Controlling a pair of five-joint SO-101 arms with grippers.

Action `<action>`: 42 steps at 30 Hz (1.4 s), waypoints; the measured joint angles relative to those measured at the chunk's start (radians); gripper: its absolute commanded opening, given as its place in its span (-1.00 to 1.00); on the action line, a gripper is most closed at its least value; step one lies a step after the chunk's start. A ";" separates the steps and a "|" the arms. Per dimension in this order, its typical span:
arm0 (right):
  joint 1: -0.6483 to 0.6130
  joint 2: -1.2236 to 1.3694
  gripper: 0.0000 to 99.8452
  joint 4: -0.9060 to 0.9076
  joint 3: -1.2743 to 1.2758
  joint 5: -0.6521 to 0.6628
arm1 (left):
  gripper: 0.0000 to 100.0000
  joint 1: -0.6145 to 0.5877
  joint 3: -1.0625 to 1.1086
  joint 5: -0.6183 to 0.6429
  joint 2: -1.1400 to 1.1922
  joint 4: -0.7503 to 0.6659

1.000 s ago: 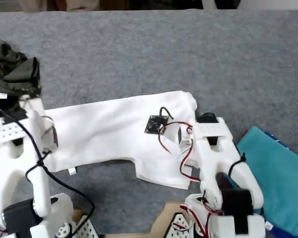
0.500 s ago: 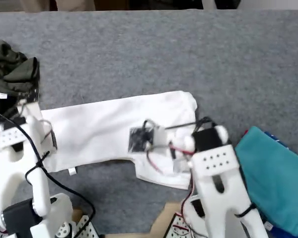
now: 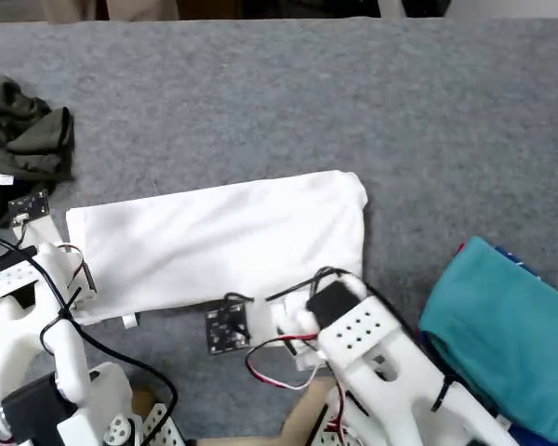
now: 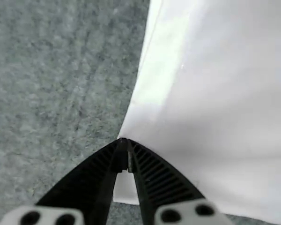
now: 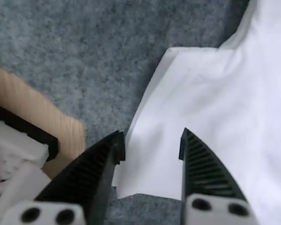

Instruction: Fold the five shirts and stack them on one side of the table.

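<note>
High view: white shirt (image 3: 214, 242) lies flat at centre of desk (image 3: 372, 102); dark green shirt (image 3: 23, 139) bunched at left edge, teal shirt (image 3: 502, 334) at right.
Left wrist view: left claw (image 4: 124, 145) pinched together on white shirt's edge.
Right wrist view: right claw (image 5: 152, 136) w/ fingers apart over white shirt's corner.

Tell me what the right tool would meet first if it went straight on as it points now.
Probably the white shirt: its edge lies straight ahead of the open right tool, though depth is unclear.
</note>
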 measured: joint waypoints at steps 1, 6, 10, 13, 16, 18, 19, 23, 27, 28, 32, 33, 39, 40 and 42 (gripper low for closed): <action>-0.003 0.020 -0.59 -0.012 0.002 -0.003 | -0.96 0.000 0.000 0.000 0.000 0.000; -0.012 0.192 -0.59 -0.118 0.002 -0.020 | -0.96 0.000 0.000 0.005 0.000 0.000; 0.005 0.324 -0.58 -0.219 -0.014 -0.020 | -0.96 0.000 0.000 0.005 0.000 0.000; 0.017 0.350 -0.58 -0.224 -0.023 -0.020 | -0.96 -0.005 0.000 0.006 0.000 0.000; 0.017 0.351 -0.58 -0.224 -0.023 -0.020 | -0.96 -0.005 0.000 0.006 0.000 0.000; 0.017 0.353 -0.59 -0.224 -0.023 -0.020 | -0.96 -0.005 0.000 0.006 0.000 0.000; 0.017 0.356 -0.59 -0.224 -0.025 -0.020 | -0.96 -0.005 0.000 0.006 0.000 0.000; 0.017 0.356 -0.59 -0.224 -0.025 -0.020 | -0.96 -0.005 0.000 0.006 0.000 0.000; 0.017 0.356 -0.59 -0.224 -0.025 -0.020 | -0.96 -0.006 0.000 0.006 0.000 0.000; 0.017 0.359 -0.60 -0.224 -0.025 -0.020 | -0.96 -0.006 0.000 0.006 0.000 0.000; 0.018 0.400 -0.78 -0.226 -0.046 -0.020 | -0.96 -0.006 0.000 0.006 0.000 0.000; 0.020 0.422 -0.82 -0.232 -0.060 -0.020 | -0.96 -0.006 0.000 0.006 0.000 0.000; 0.040 0.552 -0.92 -0.238 -0.155 -0.052 | -0.96 -0.006 0.003 0.006 0.000 0.000; 0.040 0.568 -0.93 -0.238 -0.164 -0.064 | -0.96 -0.006 0.008 0.005 0.000 -0.002; 0.040 0.578 -0.96 -0.238 -0.170 -0.086 | -0.96 -0.006 0.008 0.003 0.000 -0.002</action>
